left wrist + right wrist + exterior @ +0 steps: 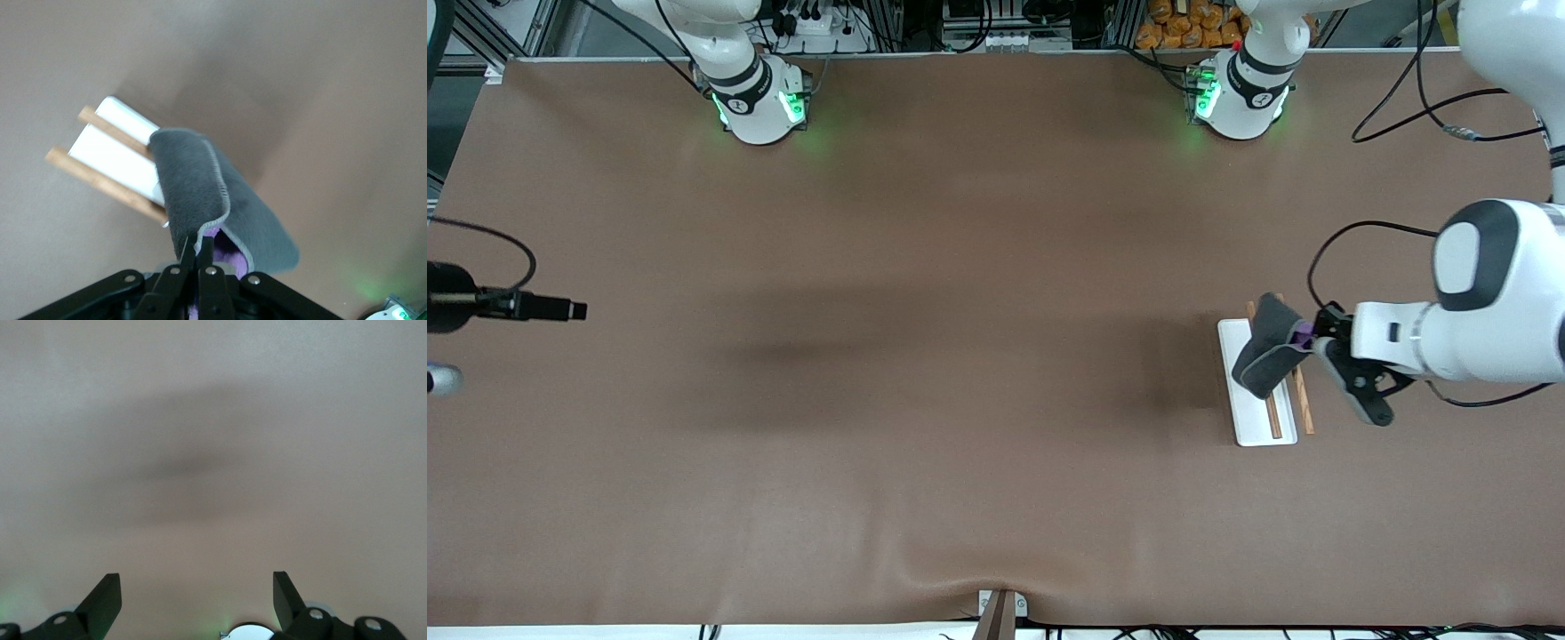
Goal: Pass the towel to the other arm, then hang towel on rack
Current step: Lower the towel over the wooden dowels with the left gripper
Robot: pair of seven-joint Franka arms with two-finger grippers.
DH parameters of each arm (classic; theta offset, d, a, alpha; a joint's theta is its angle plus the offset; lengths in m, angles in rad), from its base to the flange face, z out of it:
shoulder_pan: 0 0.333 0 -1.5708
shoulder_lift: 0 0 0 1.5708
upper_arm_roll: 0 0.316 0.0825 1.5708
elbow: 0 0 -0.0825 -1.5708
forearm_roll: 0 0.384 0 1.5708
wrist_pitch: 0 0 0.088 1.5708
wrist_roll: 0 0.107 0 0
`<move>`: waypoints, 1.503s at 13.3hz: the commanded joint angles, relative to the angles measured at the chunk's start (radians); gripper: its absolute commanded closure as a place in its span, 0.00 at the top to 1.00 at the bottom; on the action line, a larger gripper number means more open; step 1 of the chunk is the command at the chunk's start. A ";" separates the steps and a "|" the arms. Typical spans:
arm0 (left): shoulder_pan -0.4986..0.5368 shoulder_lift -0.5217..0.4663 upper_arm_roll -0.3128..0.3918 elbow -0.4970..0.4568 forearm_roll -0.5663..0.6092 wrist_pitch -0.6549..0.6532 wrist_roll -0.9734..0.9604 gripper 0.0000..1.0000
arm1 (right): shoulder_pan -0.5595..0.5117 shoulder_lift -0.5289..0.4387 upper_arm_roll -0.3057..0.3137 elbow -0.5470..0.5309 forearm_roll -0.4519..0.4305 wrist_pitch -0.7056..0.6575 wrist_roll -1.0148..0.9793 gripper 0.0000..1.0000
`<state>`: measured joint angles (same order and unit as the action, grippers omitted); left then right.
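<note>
The towel, dark grey outside and purple inside, hangs folded from my left gripper, which is shut on its edge. It is held in the air above the end of the rack farther from the front camera, at the left arm's end of the table. In the left wrist view the towel covers one end of the two wooden rods and the white base, with my left gripper pinching the hem. My right gripper stands open and empty above bare table near its own base.
My right gripper with its cable juts in at the right arm's end of the table. Loose black cables lie near the left arm's base. A small bracket sits at the table's front edge.
</note>
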<state>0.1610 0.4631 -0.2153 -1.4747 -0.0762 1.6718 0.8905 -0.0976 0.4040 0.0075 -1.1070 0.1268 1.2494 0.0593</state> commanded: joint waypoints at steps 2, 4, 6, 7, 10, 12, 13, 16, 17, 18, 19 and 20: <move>0.070 0.037 -0.010 0.005 0.010 0.002 0.073 0.00 | 0.032 -0.235 0.014 -0.262 -0.062 0.112 -0.012 1.00; 0.080 0.057 -0.012 0.007 0.001 0.005 0.077 0.00 | 0.038 -0.363 0.020 -0.431 -0.067 0.227 -0.012 1.00; 0.072 0.058 -0.012 0.007 -0.005 0.023 0.071 0.00 | 0.036 -0.428 0.052 -0.514 -0.094 0.303 -0.012 1.00; 0.065 0.058 -0.013 0.007 -0.005 0.025 0.062 0.00 | 0.036 -0.432 0.058 -0.513 -0.108 0.308 -0.012 1.00; 0.043 0.058 -0.032 0.023 -0.007 0.028 -0.014 0.00 | 0.032 -0.426 0.063 -0.498 -0.124 0.358 -0.015 1.00; 0.017 0.058 -0.032 0.034 -0.005 0.028 -0.039 0.00 | 0.036 -0.425 0.065 -0.485 -0.131 0.361 -0.013 1.00; 0.023 0.069 -0.032 0.034 -0.005 0.028 -0.035 0.00 | 0.036 -0.424 0.066 -0.485 -0.131 0.363 -0.013 1.00; 0.023 0.077 -0.030 0.034 -0.005 0.034 -0.036 0.00 | 0.027 -0.401 0.062 -0.459 -0.121 0.364 -0.012 1.00; 0.026 0.086 -0.026 0.034 -0.005 0.037 -0.035 0.00 | 0.030 -0.386 0.063 -0.424 -0.119 0.342 0.002 1.00; 0.026 0.088 -0.022 0.034 -0.004 0.039 -0.035 0.05 | 0.032 -0.383 0.063 -0.415 -0.119 0.326 0.005 1.00; 0.026 0.092 -0.022 0.034 -0.004 0.039 -0.039 0.20 | 0.030 -0.382 0.063 -0.415 -0.118 0.326 0.014 1.00; 0.025 0.094 -0.022 0.034 -0.004 0.045 -0.047 0.45 | 0.033 -0.384 0.063 -0.415 -0.119 0.325 0.026 1.00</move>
<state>0.1869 0.5474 -0.2372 -1.4511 -0.0774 1.7062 0.8600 -0.0612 0.0045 0.0653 -1.5563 0.0162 1.5957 0.0639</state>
